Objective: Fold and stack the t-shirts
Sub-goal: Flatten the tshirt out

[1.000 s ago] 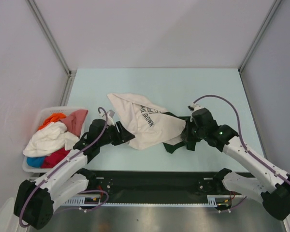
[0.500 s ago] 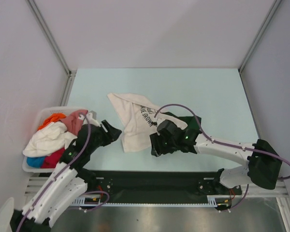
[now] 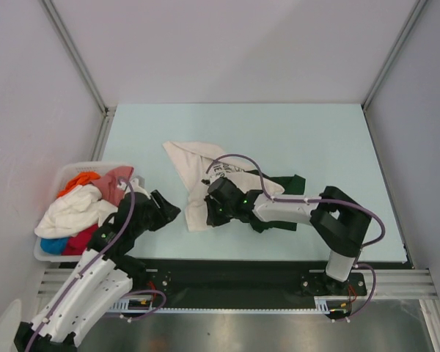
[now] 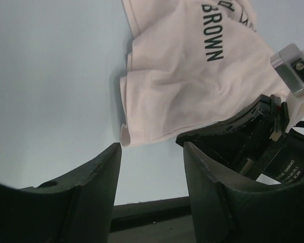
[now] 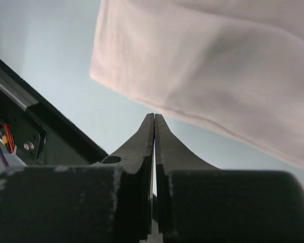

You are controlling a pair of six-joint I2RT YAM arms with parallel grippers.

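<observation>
A cream-white t-shirt with dark print lies bunched on the pale table, its dark green sleeve spread to the right. My right gripper is at the shirt's near left corner. In the right wrist view its fingers are pressed shut with nothing between them, tips just short of the cream hem. My left gripper is open a little left of the shirt. The left wrist view has bare table between the tips, with the shirt ahead and the right gripper's black body on the right.
A white basket at the table's left edge holds more t-shirts in white, orange, red and blue. The black rail runs along the near edge, close under both grippers. Bare table lies beyond and right of the shirt.
The right arm swept left across the shirt from its right side, and its gripper is now shut and empty. The left gripper drew back left off the shirt's edge.
</observation>
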